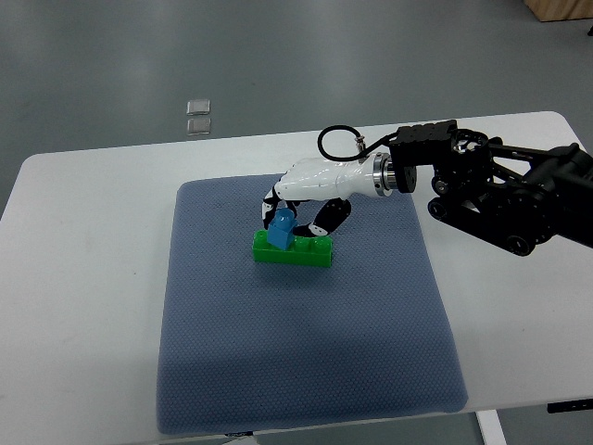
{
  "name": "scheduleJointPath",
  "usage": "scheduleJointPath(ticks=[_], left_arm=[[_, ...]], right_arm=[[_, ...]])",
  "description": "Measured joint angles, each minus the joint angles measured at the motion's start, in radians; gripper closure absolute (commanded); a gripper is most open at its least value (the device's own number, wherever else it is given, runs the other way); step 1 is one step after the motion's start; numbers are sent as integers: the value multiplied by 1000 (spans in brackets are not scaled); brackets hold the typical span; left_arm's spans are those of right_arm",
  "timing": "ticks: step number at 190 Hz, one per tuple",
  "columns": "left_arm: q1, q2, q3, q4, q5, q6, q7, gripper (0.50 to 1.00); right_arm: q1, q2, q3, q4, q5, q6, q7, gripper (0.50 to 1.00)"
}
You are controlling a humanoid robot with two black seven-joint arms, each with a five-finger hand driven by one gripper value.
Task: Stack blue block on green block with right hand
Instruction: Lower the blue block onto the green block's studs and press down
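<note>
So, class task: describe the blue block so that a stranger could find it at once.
Start at the grey-blue mat on the white table. Near its upper middle lies a long green block. The blue block sits tilted on its left end, held in the right hand: smaller, and the only blue piece.

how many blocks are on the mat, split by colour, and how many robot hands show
blue block: 1, tilted on the green one, in the fingers of the right hand
green block: 1, on the mat
robot hands: 1, the right
total: 2 blocks, 1 hand
</note>
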Motion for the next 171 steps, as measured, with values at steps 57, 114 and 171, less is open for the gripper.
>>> scheduleJointPath(ticks=[57, 114, 171], left_arm=[[0, 0, 0, 0, 0, 0, 0, 500], [0, 0, 0, 0, 0, 0, 0, 500], [0, 0, 0, 0, 0, 0, 0, 500]], right_arm=[[-4, 5, -21, -39, -19, -18, 2, 1000], [-2, -7, -33, -41, -31, -18, 4, 1000], [-2, -1, -34, -62, -54, -30, 4, 1000]])
